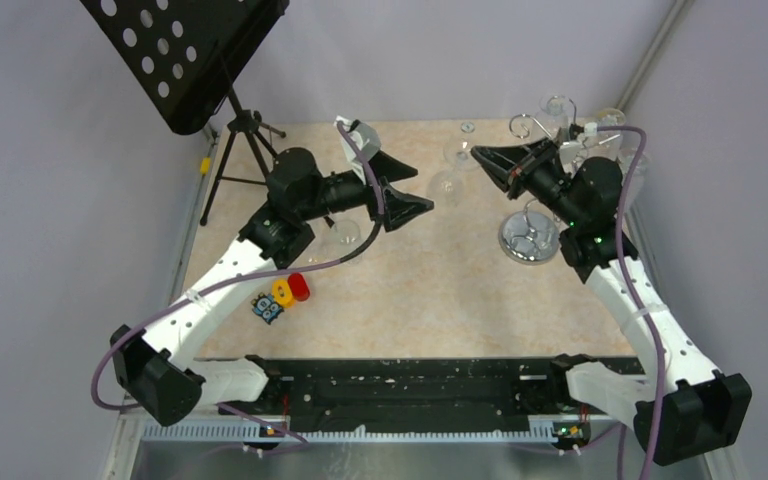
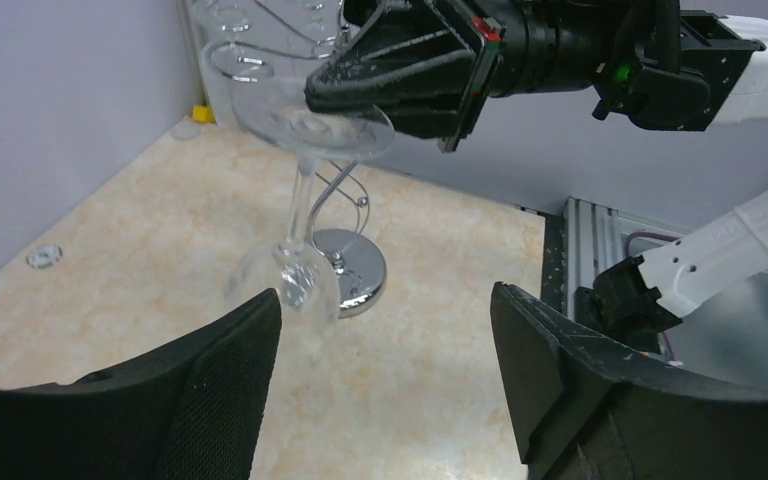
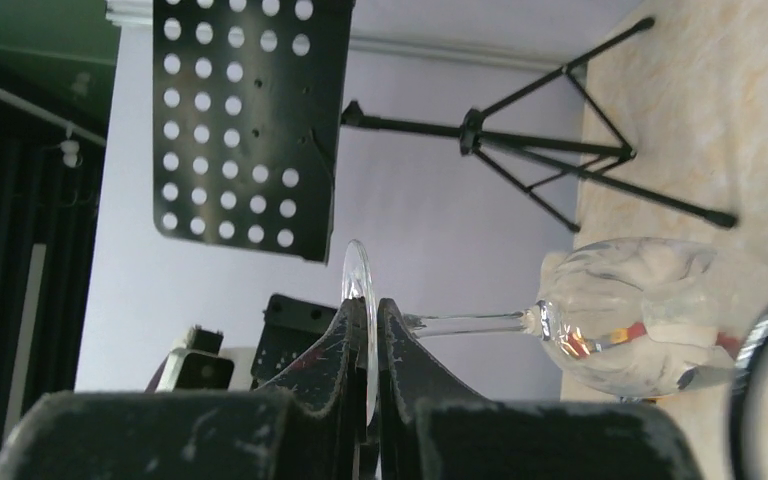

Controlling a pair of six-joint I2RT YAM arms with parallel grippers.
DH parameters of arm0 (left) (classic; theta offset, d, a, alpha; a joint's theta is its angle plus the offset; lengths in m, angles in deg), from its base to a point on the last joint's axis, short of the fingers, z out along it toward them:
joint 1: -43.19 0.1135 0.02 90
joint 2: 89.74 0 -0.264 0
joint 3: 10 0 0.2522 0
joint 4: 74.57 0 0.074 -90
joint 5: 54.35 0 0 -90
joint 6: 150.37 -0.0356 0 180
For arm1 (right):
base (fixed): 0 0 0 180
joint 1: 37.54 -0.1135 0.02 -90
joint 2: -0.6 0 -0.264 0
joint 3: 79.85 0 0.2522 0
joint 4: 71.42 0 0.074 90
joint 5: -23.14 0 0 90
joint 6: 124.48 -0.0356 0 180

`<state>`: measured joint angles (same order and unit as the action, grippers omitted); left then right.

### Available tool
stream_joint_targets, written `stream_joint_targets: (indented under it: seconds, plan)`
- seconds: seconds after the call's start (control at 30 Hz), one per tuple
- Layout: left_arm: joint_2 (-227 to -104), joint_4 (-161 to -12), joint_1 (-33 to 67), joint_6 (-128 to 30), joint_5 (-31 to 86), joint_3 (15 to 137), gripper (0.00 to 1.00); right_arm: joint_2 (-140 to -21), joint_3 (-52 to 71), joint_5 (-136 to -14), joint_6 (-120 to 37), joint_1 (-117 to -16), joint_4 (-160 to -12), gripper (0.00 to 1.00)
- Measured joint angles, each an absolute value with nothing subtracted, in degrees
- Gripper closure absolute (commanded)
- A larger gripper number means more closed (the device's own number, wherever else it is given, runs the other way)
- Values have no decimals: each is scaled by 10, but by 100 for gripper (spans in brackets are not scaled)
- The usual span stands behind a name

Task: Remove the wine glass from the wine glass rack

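Two robot arms are stretched over a beige bench (image 1: 440, 300), with their grippers turned toward each other near its far side. One glass (image 2: 300, 200) is held between them, upside down: its round foot is uppermost and its bowl hangs over the bench. The bowl is well clear of the surface.

The foot is pinched at its rim by the right gripper (image 3: 369, 320), whose fingers (image 3: 405, 360) are closed against both faces of the disc. This is shown edge-on in the right wrist view, where the stem is seen running sideways from the fingers to the bowl.

The left gripper (image 1: 418, 186) is pointed at the glass from the other side. Its fingers (image 2: 222, 385) are spread wide and nothing is held by them. In the left wrist view the bowl is seen just past the tip of one finger, not between the two.

The rack (image 1: 528, 237) is stood on the right side of the bench, its mirrored base just beside the right arm. The held glass is clear of its looped wire arms.

A black music stand (image 1: 185, 55) is set at the far left. Small coloured toys (image 1: 280, 297) are laid beside the left arm.
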<state>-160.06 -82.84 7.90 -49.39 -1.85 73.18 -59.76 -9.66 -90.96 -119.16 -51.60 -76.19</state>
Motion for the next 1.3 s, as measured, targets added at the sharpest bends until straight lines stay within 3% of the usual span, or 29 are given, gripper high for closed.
stream_joint_targets:
  seconds: [0.2, 0.67, 1.0, 1.13, 1.2, 1.3]
  plan:
    - [-1630, -771, 71, -564, -54, 732, 36, -590, -110, -943, -1223, -544, -730, 100]
    - [-1705, -734, 71, -614, -135, 750, 46, -573, -114, -998, -1241, -554, -701, 100]
    - [-1725, -733, 71, -627, -171, 777, 61, -579, -122, -1019, -1246, -558, -678, 100]
    - [-1732, -739, 71, -628, -190, 779, 75, -587, -122, -1023, -1245, -558, -678, 100]
    - [-1734, -742, 71, -632, -193, 779, 99, -591, -122, -1027, -1246, -559, -678, 100]
    - [-1738, -754, 74, -635, -199, 785, 100, -593, -125, -1029, -1245, -561, -676, 100]
